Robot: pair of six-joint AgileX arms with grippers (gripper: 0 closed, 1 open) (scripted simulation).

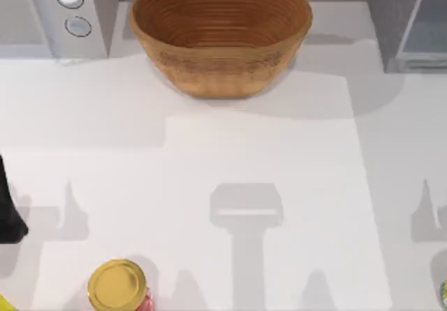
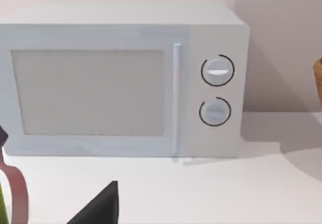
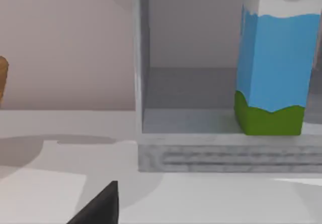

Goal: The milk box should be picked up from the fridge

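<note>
Jaws unclear; unlabelled milk box (image 3: 274, 68) stands upright inside fridge (image 3: 226, 153).

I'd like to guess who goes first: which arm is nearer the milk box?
Right, I'd judge. The right wrist view looks straight into the open fridge at the upright milk box. The left arm sits at the table's left edge, facing the microwave, the far side from the fridge.

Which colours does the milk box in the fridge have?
The milk box has blue sides, a green base and a white top, seen best in the right wrist view.
</note>
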